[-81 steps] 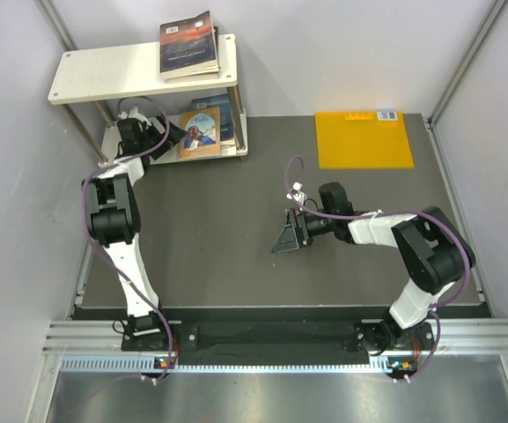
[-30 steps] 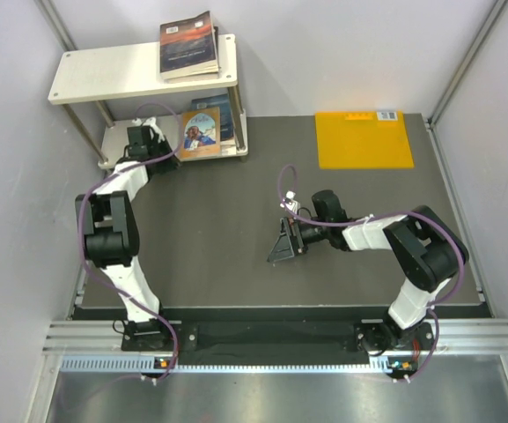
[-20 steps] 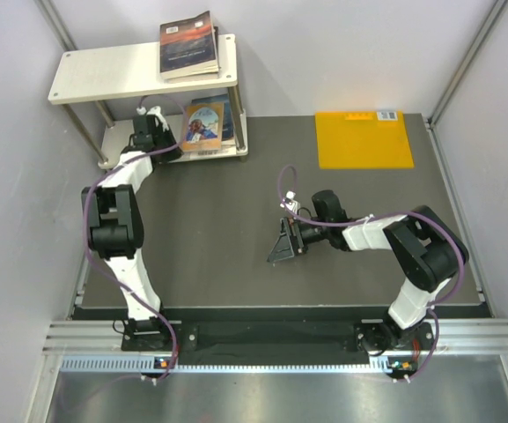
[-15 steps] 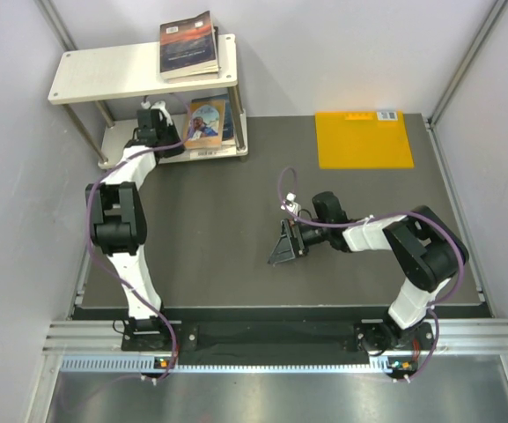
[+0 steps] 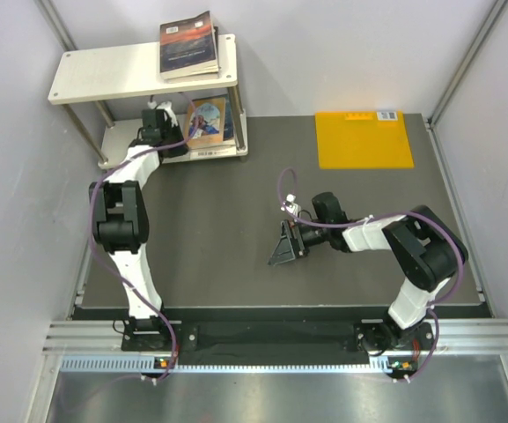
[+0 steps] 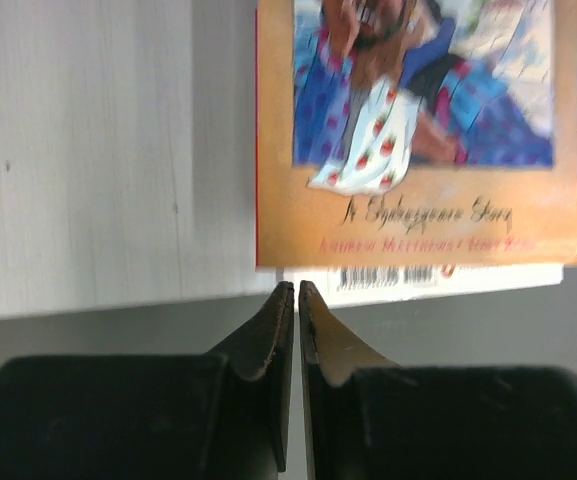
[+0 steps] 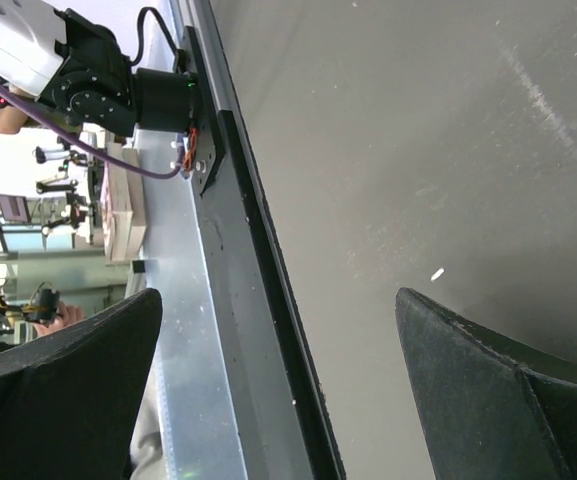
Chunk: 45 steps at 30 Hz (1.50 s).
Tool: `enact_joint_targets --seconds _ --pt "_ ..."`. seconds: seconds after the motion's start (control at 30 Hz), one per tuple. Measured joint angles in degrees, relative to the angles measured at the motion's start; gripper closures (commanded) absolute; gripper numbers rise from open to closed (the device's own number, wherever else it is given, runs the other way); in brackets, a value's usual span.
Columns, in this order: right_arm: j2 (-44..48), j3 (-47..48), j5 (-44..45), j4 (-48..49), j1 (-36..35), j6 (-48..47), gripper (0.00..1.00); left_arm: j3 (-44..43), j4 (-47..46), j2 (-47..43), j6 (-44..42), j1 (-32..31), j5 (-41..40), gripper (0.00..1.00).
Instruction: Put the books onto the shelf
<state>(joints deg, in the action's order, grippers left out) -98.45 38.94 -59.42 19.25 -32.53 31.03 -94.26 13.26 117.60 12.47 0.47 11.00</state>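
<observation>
Reaching: your left gripper (image 6: 288, 290), jaws pressed together, holding nothing; the nearer arm.
Orange-brown book (image 6: 418, 200): flat on the shelf (image 6: 98, 150) lower board, upper left of the overhead frame; its near-left corner just ahead of those tips, long axis running away from them.
Right gripper (image 5: 283, 243): wide, empty, mid-frame, well apart.

Top view overlooks the whole bench (image 5: 227, 203); left wrist view sits close over the shelf (image 6: 88, 150) (lower board, also in top); right wrist view skims the bench, away from the shelf.
</observation>
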Motion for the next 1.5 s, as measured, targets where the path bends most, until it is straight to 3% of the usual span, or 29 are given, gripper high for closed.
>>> enact_joint_targets --seconds 0.27,0.4,0.67,1.0,1.5 --pt "-1.1 0.1 0.0 -0.1 0.0 -0.2 0.0 12.0 -2.1 -6.6 -1.9 0.1 -2.1 0.89" --pt "-1.5 0.1 0.0 -0.1 0.0 -0.3 0.0 13.1 -3.2 -7.5 -1.9 0.4 -4.0 0.9" --pt "-1.6 0.0 0.0 0.0 0.0 -0.3 0.0 6.7 -2.5 -4.7 -0.2 1.2 -6.9 1.0" --pt "-1.6 -0.4 0.0 0.0 0.0 -0.3 0.0 -1.5 -1.6 2.1 0.3 1.3 -8.1 1.0" --pt "-1.6 -0.7 0.0 0.1 0.0 -0.3 0.0 -3.0 -3.2 3.3 3.6 1.3 -3.3 1.0"
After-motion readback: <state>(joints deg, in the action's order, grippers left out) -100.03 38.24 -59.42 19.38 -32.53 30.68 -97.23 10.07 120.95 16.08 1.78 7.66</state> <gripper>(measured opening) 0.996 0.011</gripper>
